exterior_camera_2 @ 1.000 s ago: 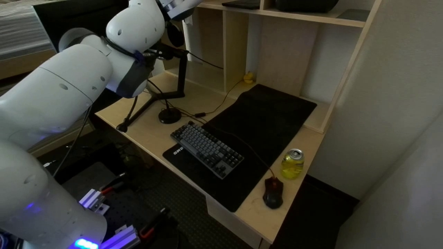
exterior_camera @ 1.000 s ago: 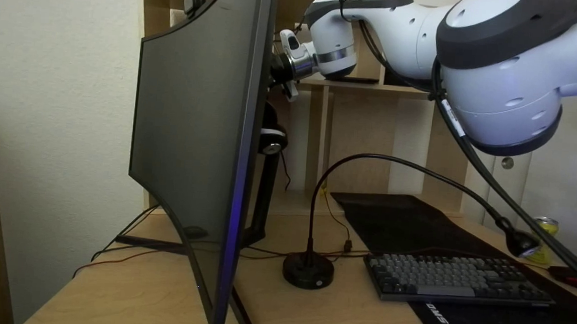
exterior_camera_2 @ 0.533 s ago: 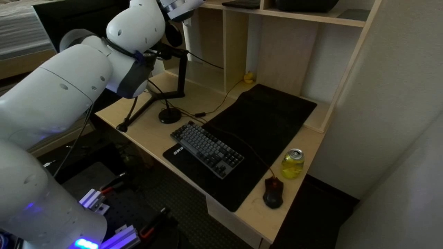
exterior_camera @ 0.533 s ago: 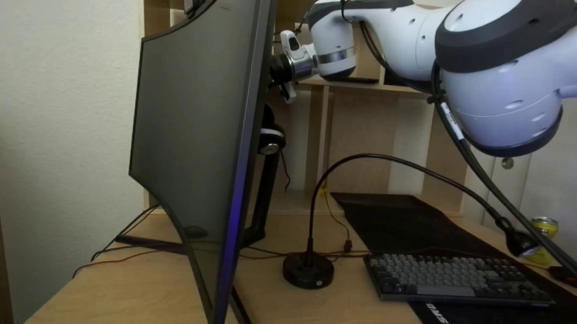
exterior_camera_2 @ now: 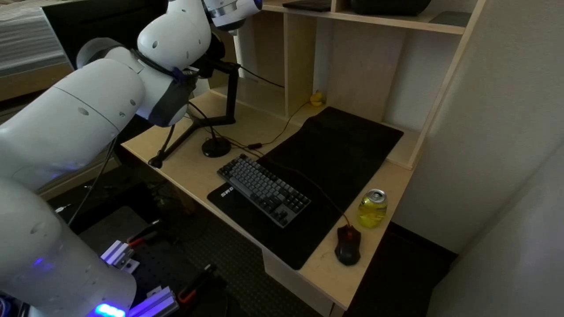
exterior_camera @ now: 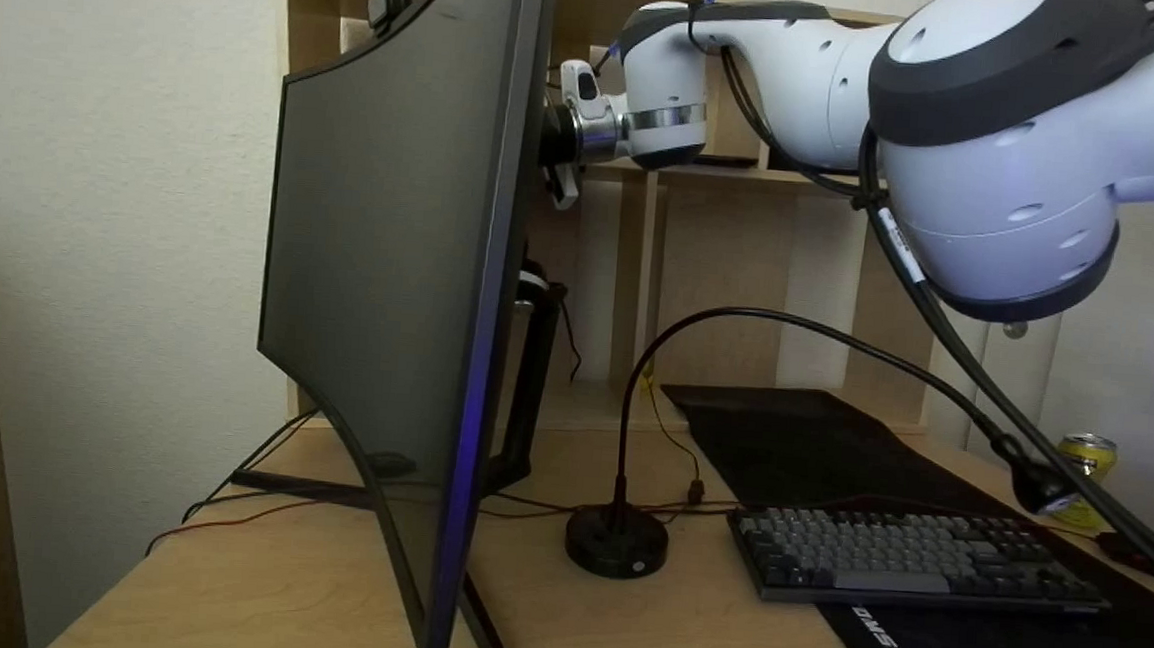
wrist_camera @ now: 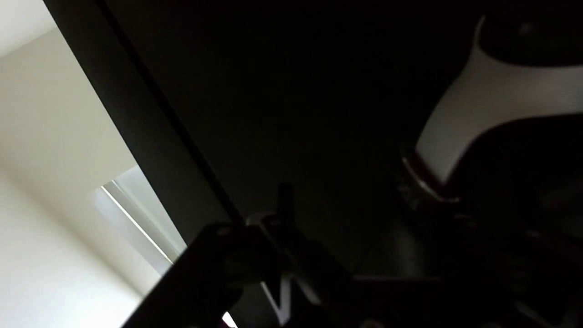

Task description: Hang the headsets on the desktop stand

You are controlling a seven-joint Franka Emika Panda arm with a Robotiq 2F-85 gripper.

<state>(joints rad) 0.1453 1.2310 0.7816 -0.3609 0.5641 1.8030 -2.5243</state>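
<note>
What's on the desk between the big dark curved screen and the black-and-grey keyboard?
The round black base of a bendy black gooseneck arm, plus thin cables. You can see them in an exterior view.

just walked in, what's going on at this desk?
The robot arm extends behind the monitor; the job is to hang the headset on the stand. The headset is near the stand's top, partly hidden by the monitor. The exterior views hide the jaws, and the wrist view is too dark to tell whether they hold it.
</note>
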